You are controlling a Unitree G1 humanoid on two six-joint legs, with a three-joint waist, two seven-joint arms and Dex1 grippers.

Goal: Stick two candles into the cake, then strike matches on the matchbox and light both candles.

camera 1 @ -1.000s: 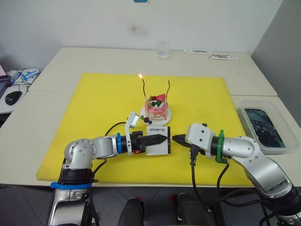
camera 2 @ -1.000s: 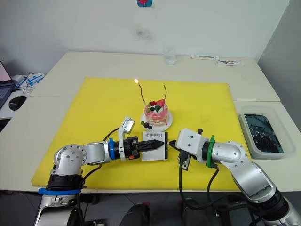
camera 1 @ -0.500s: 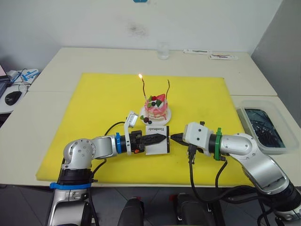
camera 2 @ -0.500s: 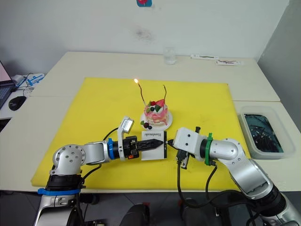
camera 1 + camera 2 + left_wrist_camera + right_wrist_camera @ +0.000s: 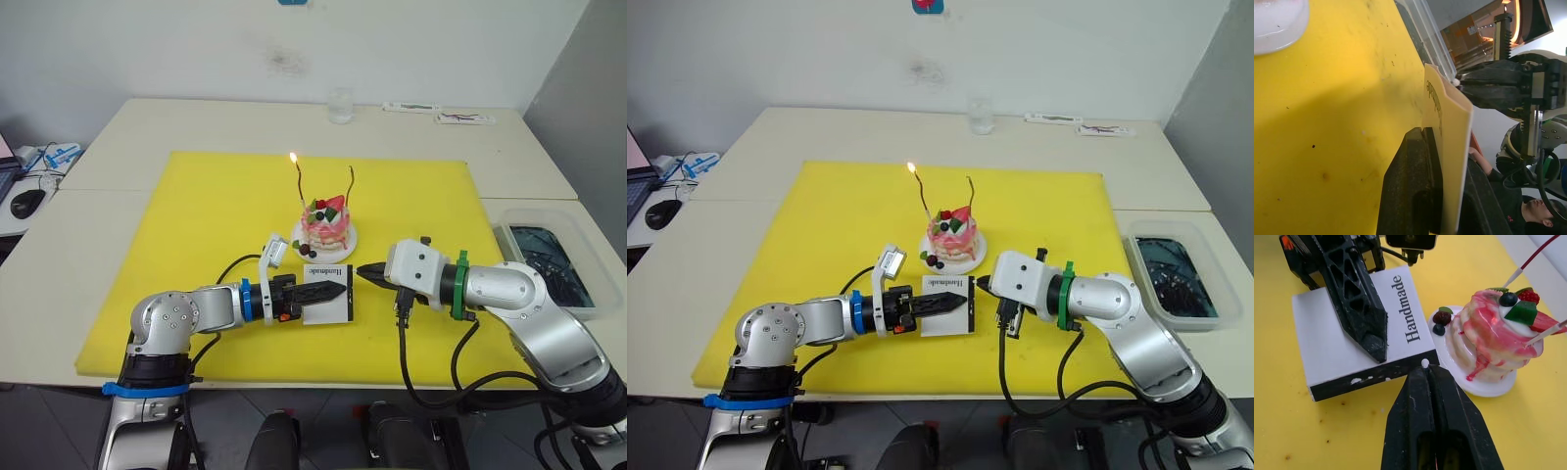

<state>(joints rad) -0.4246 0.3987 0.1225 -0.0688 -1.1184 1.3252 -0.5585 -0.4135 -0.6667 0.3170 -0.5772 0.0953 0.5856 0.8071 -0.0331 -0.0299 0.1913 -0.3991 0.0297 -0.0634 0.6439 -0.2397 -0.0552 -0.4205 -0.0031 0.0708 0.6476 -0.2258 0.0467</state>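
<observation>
The left gripper is clamping the matchbox over the yellow mat. The right gripper, at its 3 o'clock, is pinching a match against the striking strip. The cake at 12 o'clock is holding two candles, one burning. A clear tub is holding something dark.

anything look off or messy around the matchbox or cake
Only small things: white flecks on the matchbox's black striking strip, plus dark specks on the yellow mat. The cake sits intact on its plate; one candle burns.

Two candles, one cake, one matchbox
</observation>
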